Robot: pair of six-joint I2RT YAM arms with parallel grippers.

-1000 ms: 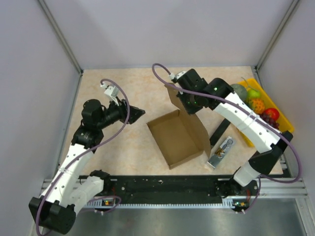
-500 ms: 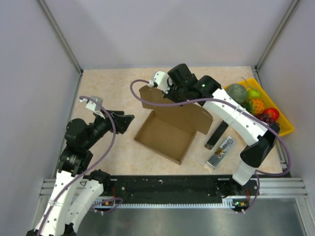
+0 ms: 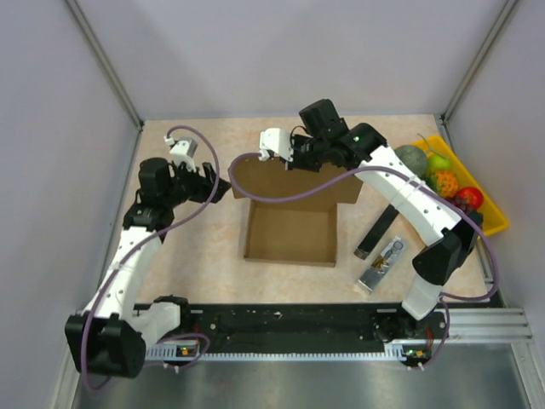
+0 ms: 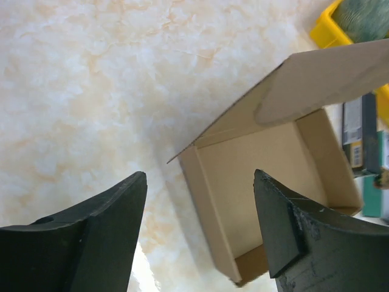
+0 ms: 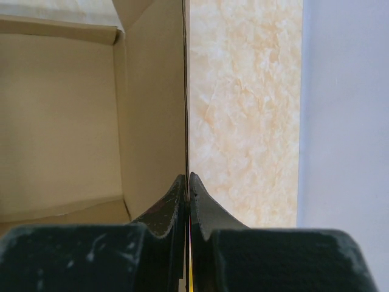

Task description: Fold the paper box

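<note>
The paper box (image 3: 289,232) is a shallow brown cardboard tray in the middle of the table, with its lid (image 3: 298,181) standing up along the far side. My right gripper (image 3: 298,162) is shut on the top edge of that lid. In the right wrist view the fingertips (image 5: 187,182) pinch the thin cardboard edge, with the box's inside (image 5: 61,121) to the left. My left gripper (image 3: 217,183) is open and empty, just left of the box's far left corner. In the left wrist view (image 4: 200,201) the box (image 4: 267,164) lies ahead between the spread fingers.
A yellow tray (image 3: 496,213) of plastic fruit stands at the right edge. A black bar (image 3: 377,232) and a silver tool (image 3: 382,264) lie right of the box. Enclosure walls stand on the left, right and far sides.
My right gripper has swung the lid leftward, and the box has turned to lie square to the table. My left arm has moved toward the box's far left corner.
</note>
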